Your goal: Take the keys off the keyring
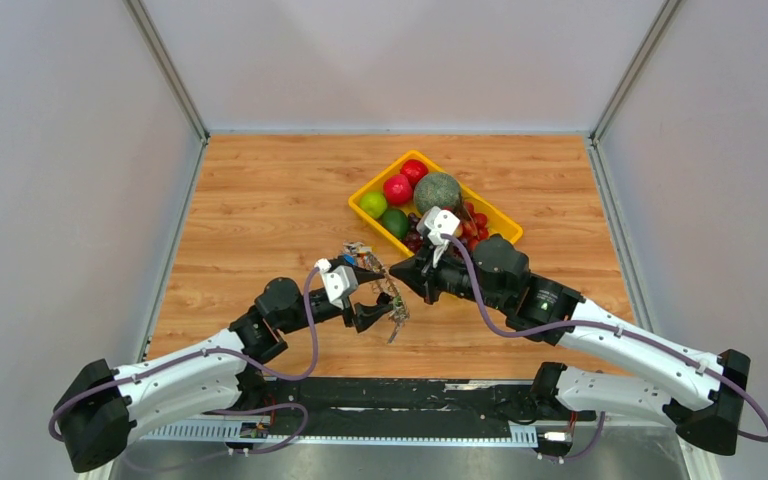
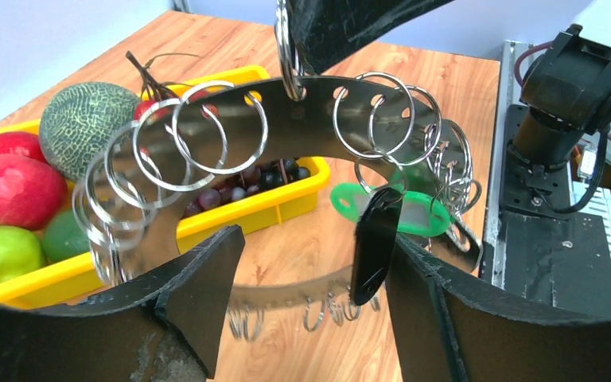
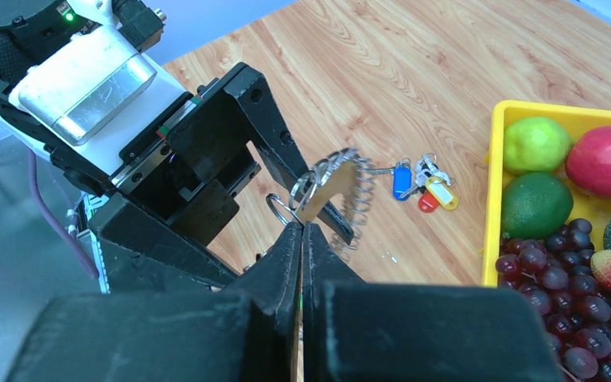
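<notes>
The keyring (image 1: 392,300) is a large silver band hung with many small split rings, held up off the table between both grippers. My right gripper (image 1: 422,272) is shut on its top edge, seen in the right wrist view (image 3: 302,227) pinching the band (image 3: 330,187). My left gripper (image 2: 314,239) is open, and the near part of the ring (image 2: 302,111) passes between its spread fingers (image 2: 199,294). A green-capped key (image 2: 414,211) hangs inside the ring. A dark tag (image 2: 374,247) hangs beside the right finger; its colour is unclear.
A yellow tray (image 1: 353,206) of fruit, with a melon (image 1: 437,190), red and green fruit and grapes, stands just behind the grippers. A small loose bunch (image 3: 422,179) with blue, red and yellow tags lies on the wood by the tray, also in the top view (image 1: 355,250).
</notes>
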You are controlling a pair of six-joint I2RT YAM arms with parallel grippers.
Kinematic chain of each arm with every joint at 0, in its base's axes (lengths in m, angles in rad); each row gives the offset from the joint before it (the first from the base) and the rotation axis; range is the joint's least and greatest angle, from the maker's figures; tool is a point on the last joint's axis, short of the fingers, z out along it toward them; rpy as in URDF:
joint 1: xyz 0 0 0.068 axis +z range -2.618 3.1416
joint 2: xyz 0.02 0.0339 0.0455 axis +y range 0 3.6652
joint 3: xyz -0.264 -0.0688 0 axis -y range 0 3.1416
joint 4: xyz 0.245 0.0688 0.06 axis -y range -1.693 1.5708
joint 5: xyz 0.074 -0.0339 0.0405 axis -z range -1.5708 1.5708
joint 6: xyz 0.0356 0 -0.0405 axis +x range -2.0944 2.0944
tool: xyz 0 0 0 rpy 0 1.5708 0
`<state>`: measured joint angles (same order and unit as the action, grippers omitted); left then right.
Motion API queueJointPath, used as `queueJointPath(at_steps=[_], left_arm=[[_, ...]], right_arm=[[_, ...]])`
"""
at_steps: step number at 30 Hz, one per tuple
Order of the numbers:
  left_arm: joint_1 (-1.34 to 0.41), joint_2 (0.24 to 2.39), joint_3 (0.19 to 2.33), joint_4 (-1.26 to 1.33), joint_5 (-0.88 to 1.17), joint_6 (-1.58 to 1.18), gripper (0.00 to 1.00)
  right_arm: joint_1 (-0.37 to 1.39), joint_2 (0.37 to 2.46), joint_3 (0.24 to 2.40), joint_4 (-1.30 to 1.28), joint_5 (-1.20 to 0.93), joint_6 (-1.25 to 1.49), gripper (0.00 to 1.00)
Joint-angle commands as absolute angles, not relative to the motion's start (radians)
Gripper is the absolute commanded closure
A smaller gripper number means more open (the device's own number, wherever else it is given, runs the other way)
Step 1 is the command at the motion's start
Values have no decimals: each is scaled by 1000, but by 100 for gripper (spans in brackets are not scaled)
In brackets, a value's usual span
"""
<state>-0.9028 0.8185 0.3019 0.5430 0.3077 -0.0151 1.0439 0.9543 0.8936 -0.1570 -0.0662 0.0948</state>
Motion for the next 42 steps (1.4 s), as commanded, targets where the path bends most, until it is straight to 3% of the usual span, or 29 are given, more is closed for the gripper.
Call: queueJointPath(at_steps=[1,8,15,20,29,31,34,42], left_arm=[[-907,816,343,584,317,32,28],[-906,792,348,584,361,20,40],[-906,818,352,604,448,6,45],[-907,835,361,607,472,6,36],[-906,842,376,586,473,-11,37],[-906,830,373,574,446,-18,45],[-907,799,360,574,404,-30,70],[-906,746,342,531,374,-57,89]], right_arm=[[1040,925,944,-127,-99,85,100],[1039,927,939,-130,-105,85,100],[1038,928,941,-130,-110,91,100],[1038,926,942,-130,-116,95,100],[1036,924,940,-133,-107,93,100],[1037,921,938,-137,-91,91,100],[1033,913,937,-145,-72,83,100],[1027,896,935,-168,-53,77,100]])
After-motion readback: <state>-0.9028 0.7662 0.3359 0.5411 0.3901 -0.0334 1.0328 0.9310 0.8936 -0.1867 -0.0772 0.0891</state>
